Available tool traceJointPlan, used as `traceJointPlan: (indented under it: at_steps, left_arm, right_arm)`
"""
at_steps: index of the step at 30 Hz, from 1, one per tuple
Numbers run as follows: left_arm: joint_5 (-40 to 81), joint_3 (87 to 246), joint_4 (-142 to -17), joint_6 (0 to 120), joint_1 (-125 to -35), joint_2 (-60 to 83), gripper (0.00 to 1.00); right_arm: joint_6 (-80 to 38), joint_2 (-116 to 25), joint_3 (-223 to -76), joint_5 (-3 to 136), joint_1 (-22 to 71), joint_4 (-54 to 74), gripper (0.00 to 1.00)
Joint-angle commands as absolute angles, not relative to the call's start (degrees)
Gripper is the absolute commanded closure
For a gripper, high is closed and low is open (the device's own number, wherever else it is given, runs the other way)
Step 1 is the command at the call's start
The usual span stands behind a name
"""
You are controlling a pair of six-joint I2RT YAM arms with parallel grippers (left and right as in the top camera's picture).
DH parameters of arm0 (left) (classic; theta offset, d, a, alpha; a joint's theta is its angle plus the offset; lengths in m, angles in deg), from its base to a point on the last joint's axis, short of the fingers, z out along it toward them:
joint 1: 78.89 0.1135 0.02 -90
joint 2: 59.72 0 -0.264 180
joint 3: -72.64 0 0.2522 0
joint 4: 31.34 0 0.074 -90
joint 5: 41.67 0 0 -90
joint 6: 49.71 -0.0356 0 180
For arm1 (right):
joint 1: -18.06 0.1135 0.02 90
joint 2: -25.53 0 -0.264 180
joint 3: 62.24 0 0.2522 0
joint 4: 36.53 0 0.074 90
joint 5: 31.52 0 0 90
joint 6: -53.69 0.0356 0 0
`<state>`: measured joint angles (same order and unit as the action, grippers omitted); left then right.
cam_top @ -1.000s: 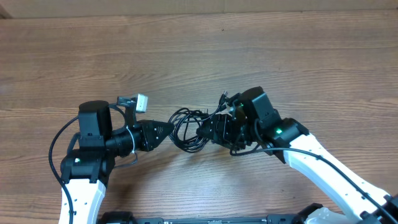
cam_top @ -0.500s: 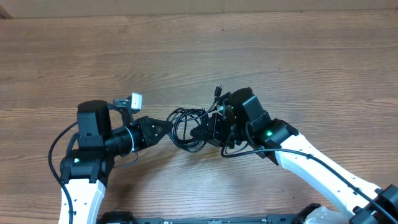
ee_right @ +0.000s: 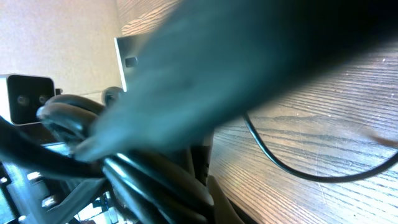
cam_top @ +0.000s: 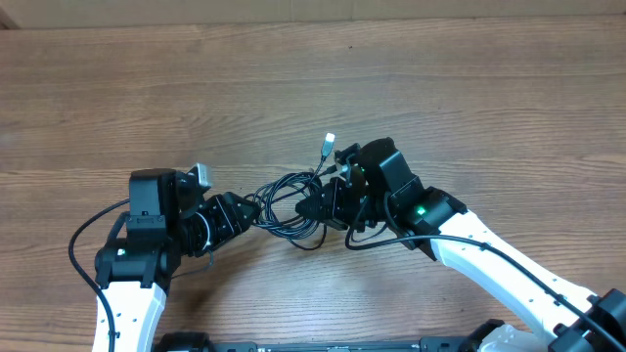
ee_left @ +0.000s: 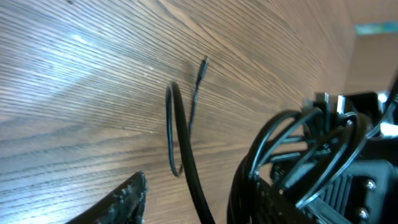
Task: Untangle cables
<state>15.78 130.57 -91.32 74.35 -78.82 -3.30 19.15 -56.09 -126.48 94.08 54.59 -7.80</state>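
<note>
The left gripper (cam_top: 251, 210) points right into the tangle. In its wrist view, one finger (ee_left: 127, 198) sits apart from the dark mass opposite, and a single strand runs up through the gap, so the jaws look partly open with nothing pinched. The right gripper (cam_top: 315, 205) faces it from the other side, with its tip buried in the loops. Its own camera is blurred by cords pressed close, so I cannot tell how wide it stands or what it holds.

The cables (cam_top: 287, 202) hang bunched between the two tips above the wooden table (cam_top: 440, 88). Beyond the bundle, one plug (cam_top: 330, 143) sticks up past the right gripper. Another loose end (ee_left: 203, 63) sticks out above the wood.
</note>
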Motion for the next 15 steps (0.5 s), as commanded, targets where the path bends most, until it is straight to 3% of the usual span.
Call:
traceJointPlan:
  at_steps: [1,6,10,15]
  left_arm:
    - [19.8,130.7,-91.6,74.2,-78.9,-3.5,0.65]
    - [19.9,130.7,-91.6,75.0,-78.9,-3.5,0.74]
    - [19.9,130.7,-91.6,77.0,-78.9,-3.5,0.72]
    - [19.8,130.7,-91.6,78.7,-78.9,-3.5,0.92]
  right_arm:
    - [18.8,-55.8,-127.5,94.5,54.6,-8.8,0.96]
    - [18.8,-55.8,-127.5,94.6,54.6,-8.9,0.96]
    - [18.8,-55.8,-127.5,96.2,54.6,-10.0,0.96]
    - [18.8,-55.8,-127.5,97.6,54.6,-11.8,0.96]
